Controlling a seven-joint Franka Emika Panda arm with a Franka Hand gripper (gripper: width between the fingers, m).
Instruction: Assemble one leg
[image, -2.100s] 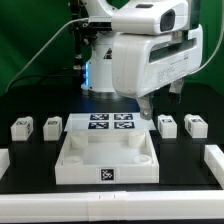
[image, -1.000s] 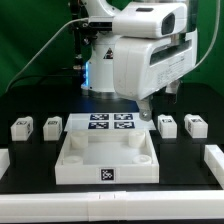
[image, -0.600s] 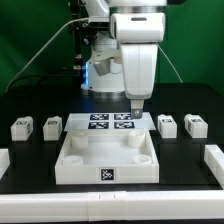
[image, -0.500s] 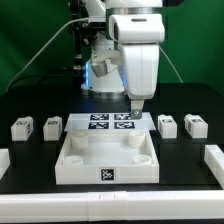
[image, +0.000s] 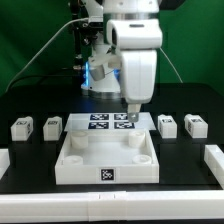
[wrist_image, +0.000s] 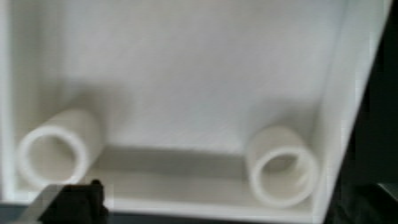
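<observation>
Four legs, small white blocks with a tag on the face, stand on the black table: two on the exterior view's left (image: 20, 128) (image: 52, 127) and two on its right (image: 167, 125) (image: 195, 126). My gripper (image: 131, 112) hangs over the far edge of the large white tray-like piece (image: 107, 172), well apart from every leg. In the wrist view the gripper (wrist_image: 222, 205) looks down into that piece, with two round sockets (wrist_image: 63, 150) (wrist_image: 285, 170) below it. Two dark fingertips show, one at each lower corner. The jaws stand wide apart and hold nothing.
The marker board (image: 110, 122) lies flat just behind the tray-like piece. White bars sit at the table's front corners on the exterior view's left (image: 4, 160) and right (image: 213, 157). A green backdrop stands behind the arm.
The wrist has turned, so the wide white hand now faces edge-on. The gripper has shifted towards the exterior view's left and come down over the tray-like piece's far edge. No part has moved.
</observation>
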